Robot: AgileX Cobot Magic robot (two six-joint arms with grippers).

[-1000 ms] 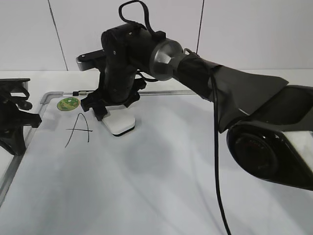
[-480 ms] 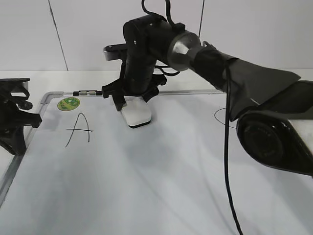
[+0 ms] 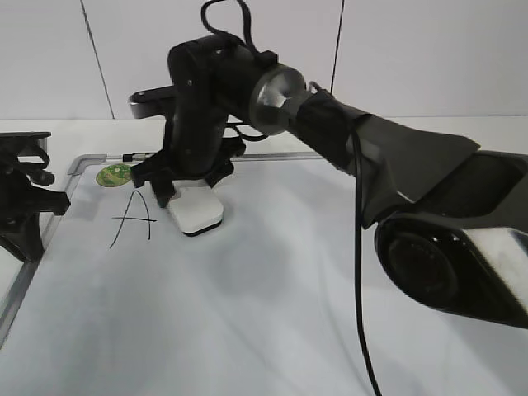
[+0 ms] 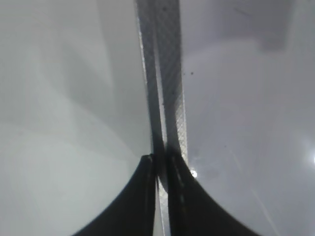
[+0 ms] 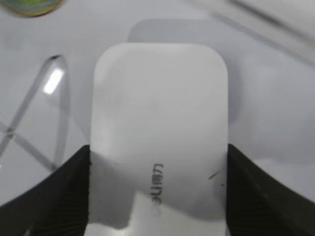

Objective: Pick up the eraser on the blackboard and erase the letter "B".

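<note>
The eraser [image 3: 196,210] is a white rounded block with a black underside. It rests flat on the blackboard [image 3: 272,313], just right of the letter "A" [image 3: 132,216]. My right gripper [image 3: 188,191] is shut on the eraser, one finger on each long side, as the right wrist view shows [image 5: 157,196] with the eraser [image 5: 160,128] filling the middle. No letter "B" shows anywhere; the board around the eraser is bare white. My left gripper [image 3: 33,202] is shut and empty at the board's left edge, over the frame [image 4: 167,73].
A small round green sticker [image 3: 115,174] sits at the board's back left, and it also shows in the right wrist view [image 5: 32,6]. Strokes of the "A" [image 5: 34,123] lie left of the eraser. The right arm covers the board's right part.
My right gripper has swept the eraser to the right and then back left, ending beside the "A". The left arm has not moved.
</note>
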